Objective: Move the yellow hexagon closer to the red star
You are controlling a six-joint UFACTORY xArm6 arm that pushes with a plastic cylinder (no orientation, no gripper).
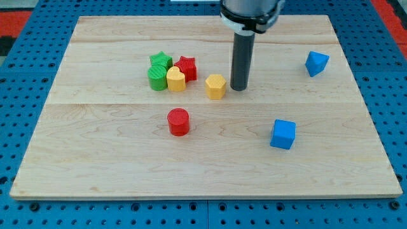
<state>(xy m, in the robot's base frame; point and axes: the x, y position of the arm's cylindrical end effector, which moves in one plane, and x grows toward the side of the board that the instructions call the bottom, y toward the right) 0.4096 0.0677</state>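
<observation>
The yellow hexagon [216, 86] lies near the board's middle, just left of my tip [239, 88]. A small gap shows between them. The red star [186, 67] lies up and to the left of the hexagon, in a cluster with a yellow heart-like block [176, 80], a green star [160, 62] and a green round block [157, 77]. The dark rod [242, 60] comes down from the view's top.
A red cylinder [179, 121] lies below the cluster. A blue cube [283, 134] sits at the lower right. A blue block [316, 63] sits at the upper right. The wooden board [95, 159] rests on a blue perforated surface.
</observation>
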